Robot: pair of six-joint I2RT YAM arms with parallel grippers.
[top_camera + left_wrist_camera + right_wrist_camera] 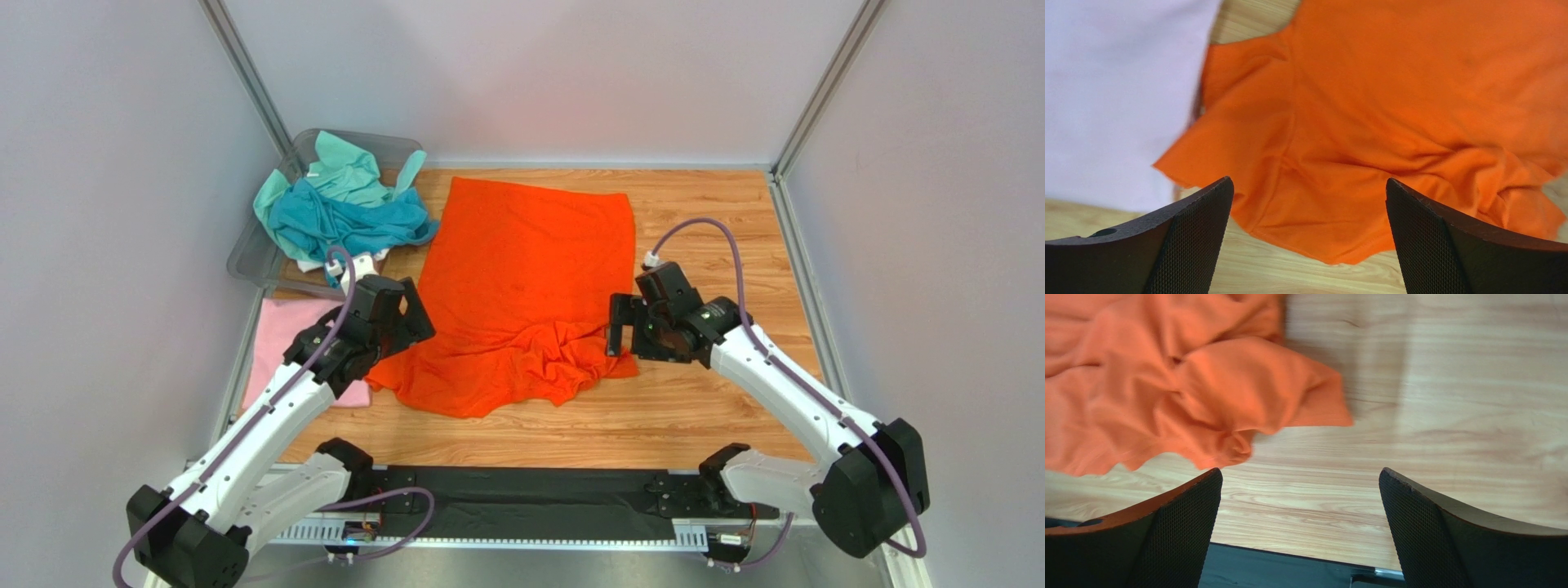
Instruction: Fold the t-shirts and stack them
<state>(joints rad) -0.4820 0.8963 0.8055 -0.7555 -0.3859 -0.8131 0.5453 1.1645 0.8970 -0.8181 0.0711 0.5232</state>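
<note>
Task status: early. Of the five shirts in view, none is stacked on another. The orange shirt lies in the middle of the tabletop, and no fold is made in it that I can see. Its far part is spread flat and smooth; its near end is bunched into heavy wrinkles, with one sleeve splayed toward my left side. My left gripper hangs over that near left edge with its jaws wide apart and nothing between them. My right gripper hangs beside the near right corner, likewise apart and empty, mostly over bare wood. The pink shirt lies flat at the left edge of the tabletop, just beside the orange one. It looks like a tidy rectangle, so I judge it folded, though my left arm hides part of it. The teal shirt, mint shirt and white shirt are heaped, unfolded, in the bin at the far left corner. Outstanding: smooth and fold the orange shirt, fold the three from the bin, stack all.
</note>
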